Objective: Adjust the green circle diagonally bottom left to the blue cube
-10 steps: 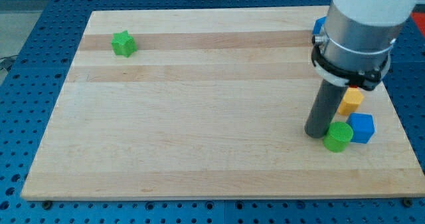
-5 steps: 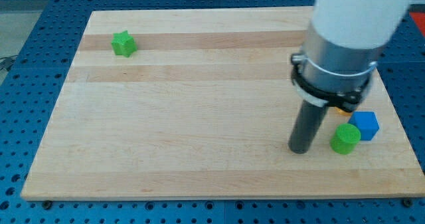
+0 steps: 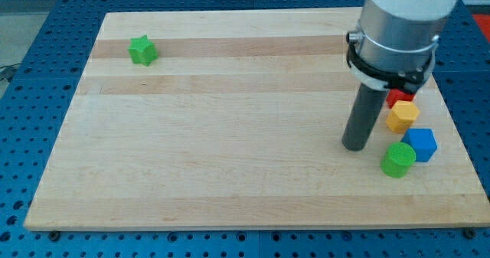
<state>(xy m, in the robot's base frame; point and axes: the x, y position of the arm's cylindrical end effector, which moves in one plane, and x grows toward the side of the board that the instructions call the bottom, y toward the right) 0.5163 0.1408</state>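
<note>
The green circle (image 3: 398,159) sits touching the blue cube (image 3: 420,144) at the cube's 7 o'clock, near the bench's (image 3: 230,135) right edge, so the placement looks close to done. My tip (image 3: 353,146), a bare rod with no end effector to open or close, stands apart at the circle's 10 o'clock. Any further nudge should be short and gentle, so the cube and the yellow block (image 3: 402,116) stay undisturbed.

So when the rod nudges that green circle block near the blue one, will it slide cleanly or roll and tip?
The green circle stands on a flat end and looks squat, so it probably slides rather than tips. Its round wall may make an off-centre push from my tip glance off. It appears to touch the blue cube, so that may shift too.
</note>
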